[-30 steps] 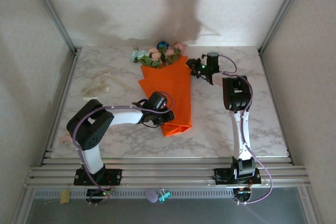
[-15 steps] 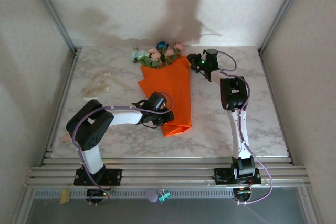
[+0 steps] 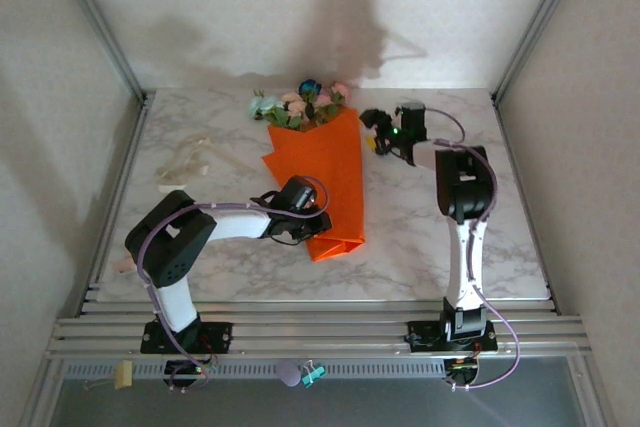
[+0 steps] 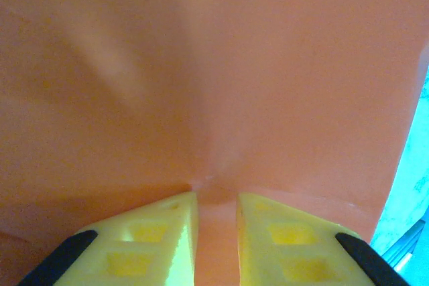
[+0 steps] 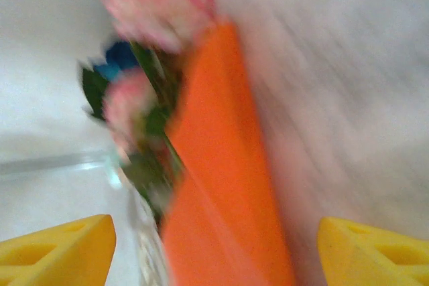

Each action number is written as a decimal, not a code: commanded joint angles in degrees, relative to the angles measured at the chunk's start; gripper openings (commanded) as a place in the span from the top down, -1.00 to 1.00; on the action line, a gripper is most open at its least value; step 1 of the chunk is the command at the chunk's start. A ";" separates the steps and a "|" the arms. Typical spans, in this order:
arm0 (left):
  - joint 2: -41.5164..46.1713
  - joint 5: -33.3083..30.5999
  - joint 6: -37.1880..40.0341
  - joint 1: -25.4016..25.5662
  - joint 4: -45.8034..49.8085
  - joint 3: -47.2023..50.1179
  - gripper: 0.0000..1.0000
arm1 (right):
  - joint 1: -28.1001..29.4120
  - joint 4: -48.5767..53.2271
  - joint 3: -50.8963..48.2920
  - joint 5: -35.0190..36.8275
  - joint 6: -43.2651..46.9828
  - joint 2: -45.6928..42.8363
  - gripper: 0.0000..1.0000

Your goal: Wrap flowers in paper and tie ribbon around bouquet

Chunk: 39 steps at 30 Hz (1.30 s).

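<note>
The orange paper [image 3: 325, 182] lies folded into a cone on the marble table, narrow end toward me. The flowers [image 3: 300, 105], pink, whitish and one blue, stick out of its far end. My left gripper [image 3: 300, 215] sits at the cone's lower left edge. In the left wrist view its yellow fingers [image 4: 164, 232] stand close together, shut on the paper [image 4: 214, 85]. My right gripper [image 3: 378, 132] hovers just right of the cone's upper right corner, open and empty. Its blurred wrist view shows the paper [image 5: 221, 185] and the flowers [image 5: 144, 98] ahead. The cream ribbon [image 3: 186, 159] lies loose at the far left.
Metal frame posts and white walls close in the table [image 3: 500, 237] on three sides. Slotted rails run along the near edge by the arm bases. A small clip [image 3: 311, 374] and a yellow piece [image 3: 123, 374] lie below the rails.
My right gripper has gone from nearly shut to wide open and drawn back slightly right from the paper's upper corner. The left gripper and the cone have stayed put.
</note>
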<state>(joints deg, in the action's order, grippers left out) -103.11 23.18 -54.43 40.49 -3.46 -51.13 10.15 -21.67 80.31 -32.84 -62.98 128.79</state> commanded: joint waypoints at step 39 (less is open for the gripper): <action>-3.24 -2.09 2.12 0.89 7.73 -0.81 0.54 | 14.99 18.58 -57.00 1.29 8.55 -47.28 0.36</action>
<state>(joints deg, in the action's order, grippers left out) -103.68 23.59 -53.74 41.23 -1.43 -52.66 24.80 -7.84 24.71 -32.53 -54.13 83.09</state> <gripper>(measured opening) 0.228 0.118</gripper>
